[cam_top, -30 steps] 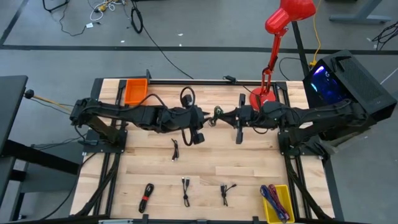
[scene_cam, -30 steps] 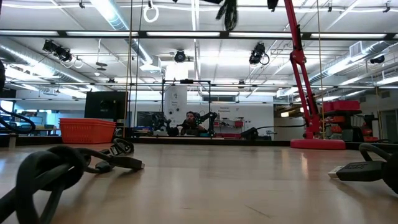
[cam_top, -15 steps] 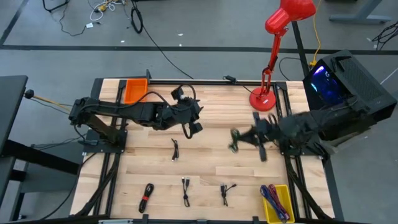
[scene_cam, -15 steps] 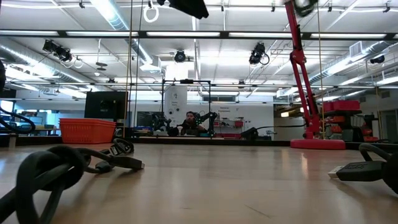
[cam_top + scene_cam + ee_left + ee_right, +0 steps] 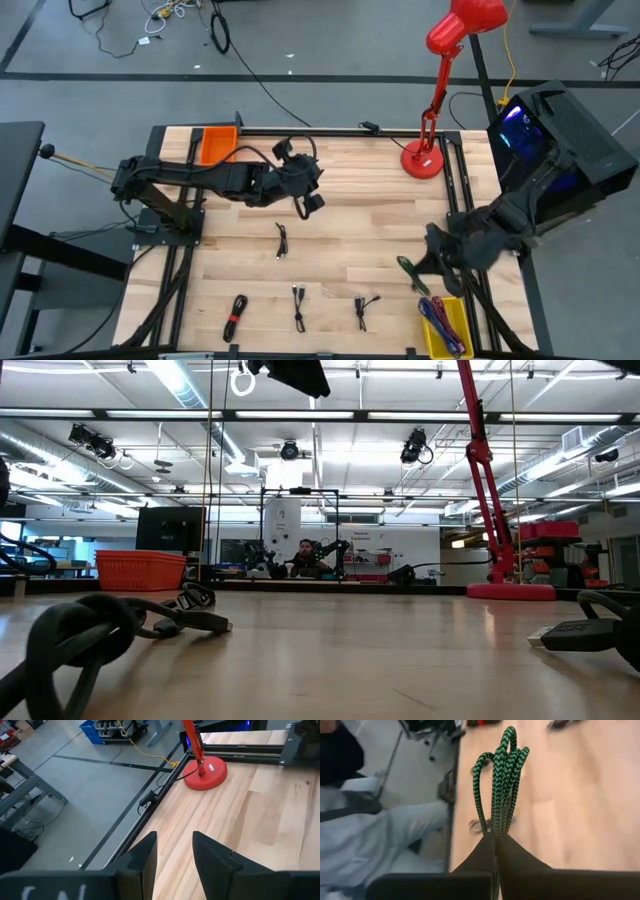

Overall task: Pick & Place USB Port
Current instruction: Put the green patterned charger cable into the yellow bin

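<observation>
A green-and-black braided cable bundle [image 5: 500, 780] sticks out past my right gripper [image 5: 495, 837], which is shut on it. In the high view that gripper [image 5: 420, 266] hangs over the table's near right part with the cable [image 5: 406, 270], just short of the yellow bin [image 5: 458, 312]. My left gripper [image 5: 310, 203] hovers over the table's middle, open, with nothing between its fingers [image 5: 145, 857]. Black cables [image 5: 282, 241] [image 5: 298, 305] [image 5: 362, 311] lie flat on the wood. My right gripper pinches the folded bundle near its middle [image 5: 496, 827] between its two fingers, several strands together. The loops run on along the line of the fingers and past their tips. The bundle is lifted clear of the table.
The yellow bin holds coloured cables [image 5: 438, 322]. An orange bin [image 5: 217, 146] stands at the far left and a red lamp base [image 5: 422, 160] at the far right. A red-tied cable [image 5: 236, 317] lies near the front edge. A person's grey clothing [image 5: 380, 837] shows beyond the table edge.
My right gripper has swung from the table's middle toward the near right corner and the yellow bin, sinking a little and turning, and has carried the green cable with it. The cable no longer hangs between the two arms. My left gripper stays near the middle.
</observation>
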### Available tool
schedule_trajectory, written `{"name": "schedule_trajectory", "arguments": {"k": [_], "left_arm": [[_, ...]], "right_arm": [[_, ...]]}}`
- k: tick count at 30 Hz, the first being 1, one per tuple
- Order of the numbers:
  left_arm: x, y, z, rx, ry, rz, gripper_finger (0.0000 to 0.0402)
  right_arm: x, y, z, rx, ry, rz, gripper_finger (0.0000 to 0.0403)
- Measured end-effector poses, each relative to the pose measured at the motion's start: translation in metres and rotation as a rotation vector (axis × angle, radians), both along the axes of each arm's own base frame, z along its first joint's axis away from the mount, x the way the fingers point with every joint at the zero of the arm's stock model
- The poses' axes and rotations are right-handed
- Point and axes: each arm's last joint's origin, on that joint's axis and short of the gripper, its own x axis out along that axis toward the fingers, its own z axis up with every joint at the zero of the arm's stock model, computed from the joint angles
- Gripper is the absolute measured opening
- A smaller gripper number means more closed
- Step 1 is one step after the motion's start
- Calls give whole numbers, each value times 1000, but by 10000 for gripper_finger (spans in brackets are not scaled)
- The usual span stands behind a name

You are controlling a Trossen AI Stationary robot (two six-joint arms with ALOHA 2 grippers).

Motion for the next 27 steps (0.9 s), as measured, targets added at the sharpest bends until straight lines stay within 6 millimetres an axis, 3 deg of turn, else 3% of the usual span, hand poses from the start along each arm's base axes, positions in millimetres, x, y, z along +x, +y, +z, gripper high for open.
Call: {"name": "schedule_trajectory", "arguments": {"k": [15,27], "left_arm": [[0,0,0,-25,-11,-6,128],[0,-1,-1,-34,-12,-13,128]], "right_arm": [[-34,52,-26,180,319,-42,0],[-53,87,-41,230,351,-77,0]]}}
